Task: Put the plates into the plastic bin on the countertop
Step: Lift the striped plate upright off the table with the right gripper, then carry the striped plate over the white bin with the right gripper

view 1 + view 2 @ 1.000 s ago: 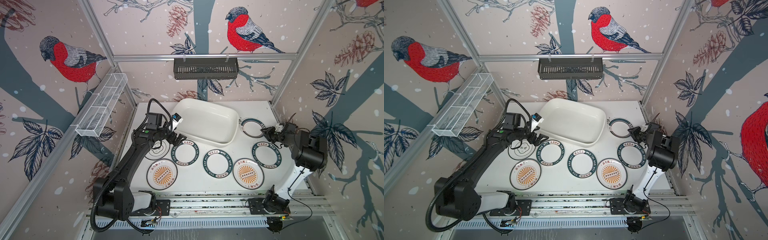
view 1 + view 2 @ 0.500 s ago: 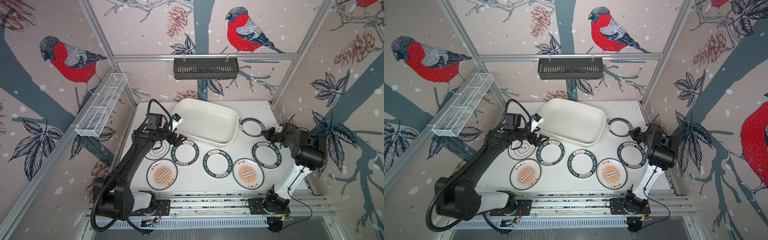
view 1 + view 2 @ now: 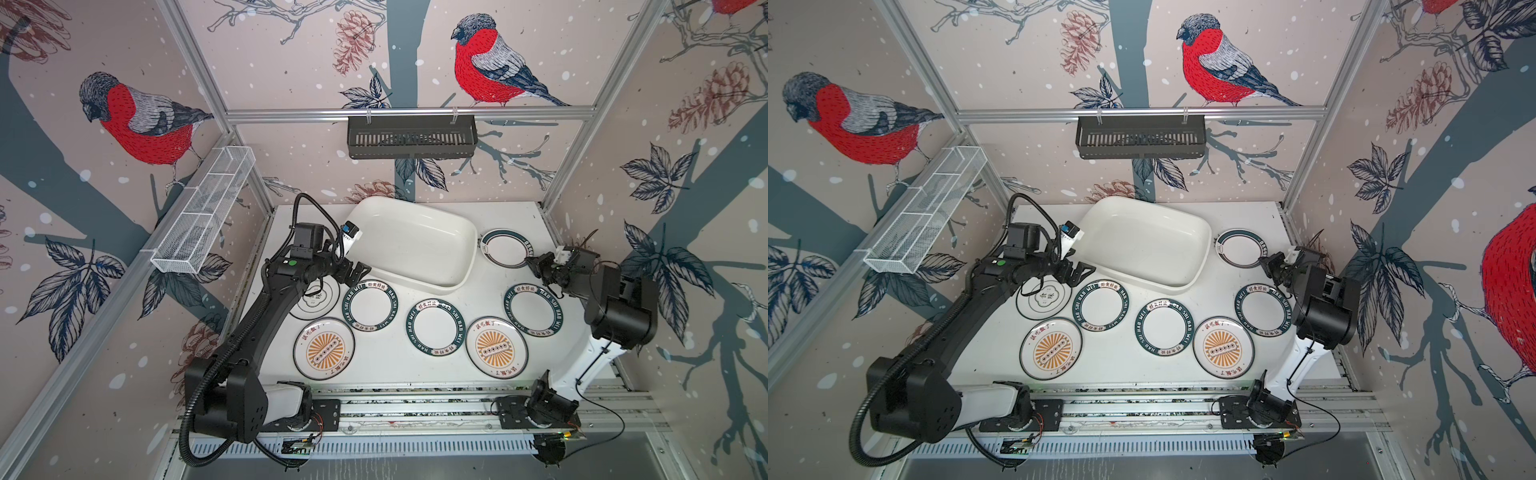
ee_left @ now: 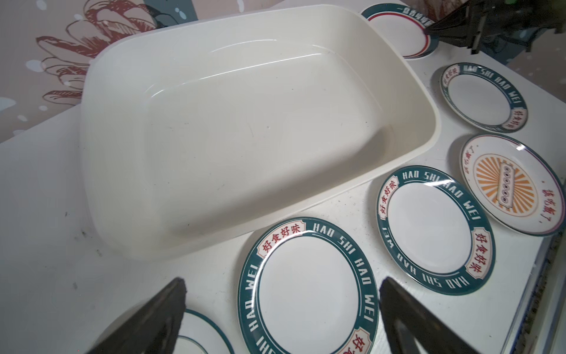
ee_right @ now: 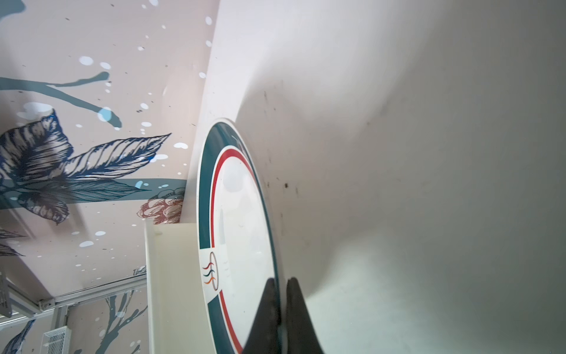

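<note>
Plates lie on the countertop, six around the bin's six o'clock. My right gripper pinches the red-lined plate at its three o'clock; my left gripper gapes empty.

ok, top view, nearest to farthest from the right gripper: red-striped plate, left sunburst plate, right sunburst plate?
1. The red-striped plate, back right beside the bin: its rim is pinched in the right gripper.
2. The right sunburst plate, front right.
3. The left sunburst plate, front left, clearly farthest.
</note>
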Controlling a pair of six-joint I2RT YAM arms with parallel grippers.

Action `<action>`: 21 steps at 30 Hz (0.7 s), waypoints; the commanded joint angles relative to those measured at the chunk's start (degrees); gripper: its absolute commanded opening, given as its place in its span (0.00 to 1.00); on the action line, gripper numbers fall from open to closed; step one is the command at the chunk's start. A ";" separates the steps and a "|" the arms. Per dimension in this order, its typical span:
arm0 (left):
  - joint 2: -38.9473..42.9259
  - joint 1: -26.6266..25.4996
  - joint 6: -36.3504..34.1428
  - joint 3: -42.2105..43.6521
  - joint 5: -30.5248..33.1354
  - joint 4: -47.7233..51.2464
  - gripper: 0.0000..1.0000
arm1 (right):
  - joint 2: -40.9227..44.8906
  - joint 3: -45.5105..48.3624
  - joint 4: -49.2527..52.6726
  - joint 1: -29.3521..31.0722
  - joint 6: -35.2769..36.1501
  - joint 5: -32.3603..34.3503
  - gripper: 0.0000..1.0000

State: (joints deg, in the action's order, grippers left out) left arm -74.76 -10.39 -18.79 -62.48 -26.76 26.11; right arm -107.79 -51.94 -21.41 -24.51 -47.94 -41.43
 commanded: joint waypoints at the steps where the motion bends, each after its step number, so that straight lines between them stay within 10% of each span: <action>1: -0.65 -0.01 2.51 -1.87 6.30 -2.36 0.98 | 2.61 0.66 -4.08 0.00 -1.80 -0.19 0.03; 21: -0.13 0.00 6.12 -3.30 6.96 -3.88 0.98 | 20.81 -2.75 11.50 6.40 3.37 5.79 0.04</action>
State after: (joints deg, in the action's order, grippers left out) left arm -75.29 -10.39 -13.50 -66.32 -20.86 24.38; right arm -88.62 -53.19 -13.61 -20.10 -47.29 -37.58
